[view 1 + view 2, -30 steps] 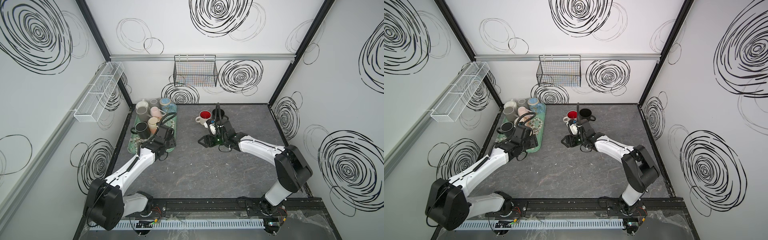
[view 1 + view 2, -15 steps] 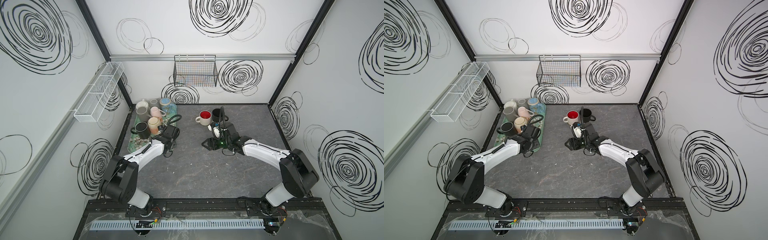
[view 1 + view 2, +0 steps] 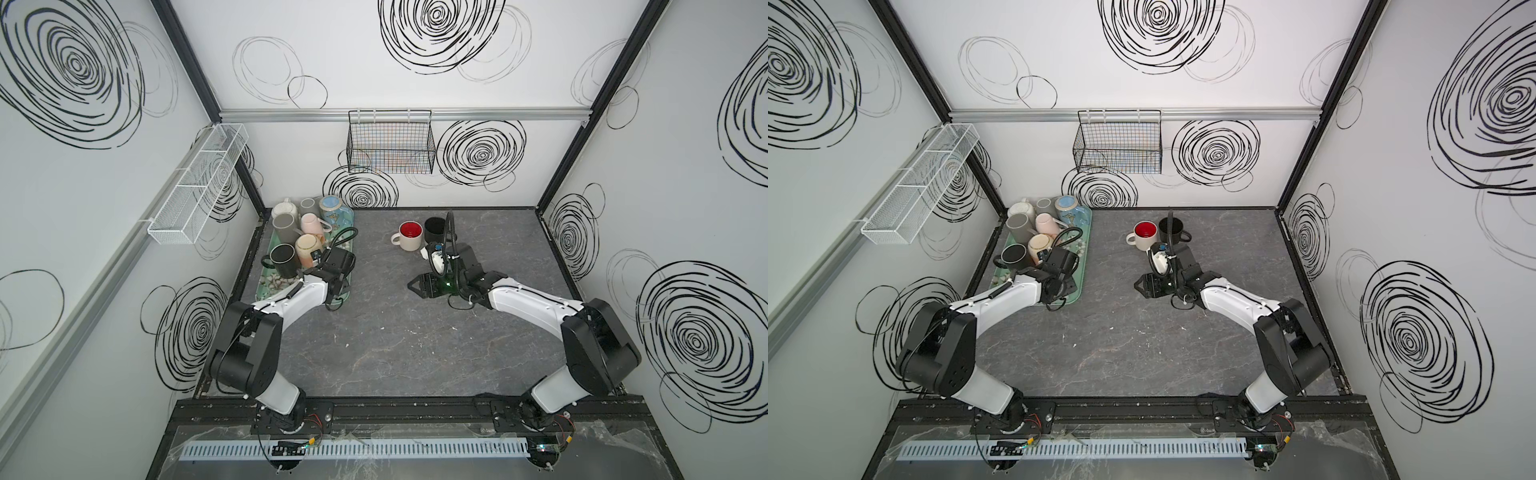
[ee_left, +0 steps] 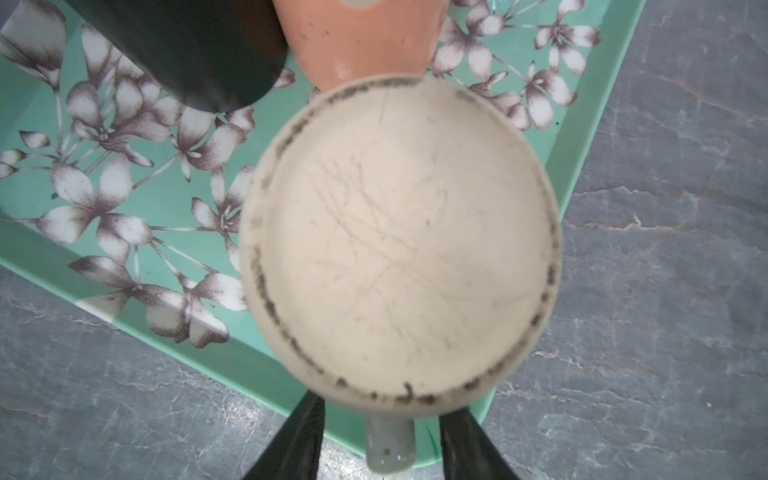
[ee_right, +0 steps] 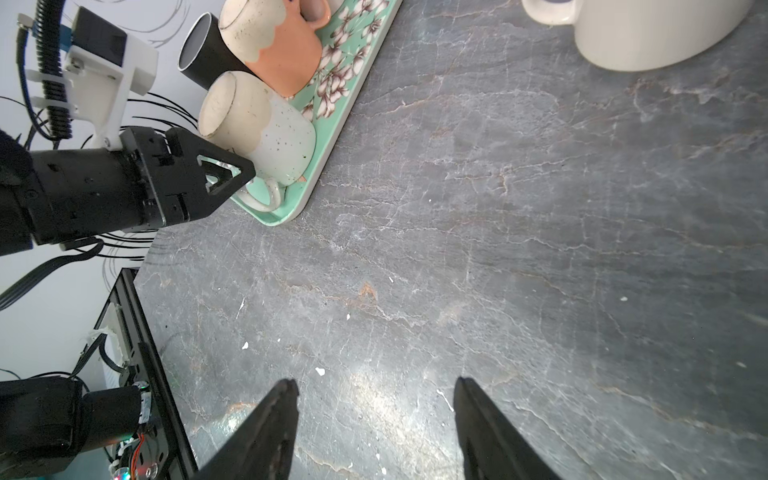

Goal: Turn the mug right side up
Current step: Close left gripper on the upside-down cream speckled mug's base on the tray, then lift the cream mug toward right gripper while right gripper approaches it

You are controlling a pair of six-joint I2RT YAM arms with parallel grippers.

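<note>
Here, the speckled cream-and-grey ceramic mug [image 4: 399,241] is standing upside down, its scuffed base facing up, at the near right corner of the mint-green flower-patterned tray [image 4: 124,232]. The tray is lying at the left side of the grey marbled worktop [image 3: 395,345]. The mug's handle is pointing out over the tray's near rim.

The left claw [image 4: 384,419] is straddling that handle with its jaws spread. One black finger is sitting on each side, and a narrow gap is showing between each finger and the handle, so nothing is being pinched. On the far side of the mug, an orange-and-cream mug [image 4: 357,37] and a black mug [image 4: 187,50] are sitting just beside it on the tray.

The right claw [image 5: 376,415] is hanging over bare worktop to the right of the tray, its jaws spread wide and holding nothing. Farther back, a white mug with a red inside [image 3: 409,235] is standing upright on the worktop, with a black cup [image 3: 435,228] just beside it on its right.
</note>
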